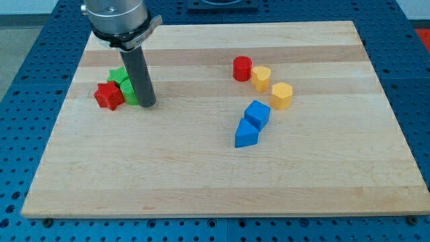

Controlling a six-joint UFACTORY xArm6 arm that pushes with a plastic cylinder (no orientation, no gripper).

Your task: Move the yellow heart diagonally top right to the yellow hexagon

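Nearest the camera, bare pale wooden board (201, 181) lies on a blue perforated table (33, 101). No pincer is fitted: my tip (147, 104) is a plain rod end, touching green blocks (123, 82) beside a red star block (108, 96) at the view's left, well apart from the yellow heart (261, 78). That heart sits between a red cylinder (242, 68) and the yellow hexagon (281, 95); which way it points I cannot tell. 2 blue blocks (252, 124) lie below. Open wood surrounds them to the edges.

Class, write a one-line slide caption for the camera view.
My tip rests beside the green blocks and red star, far left of the yellow heart and yellow hexagon.
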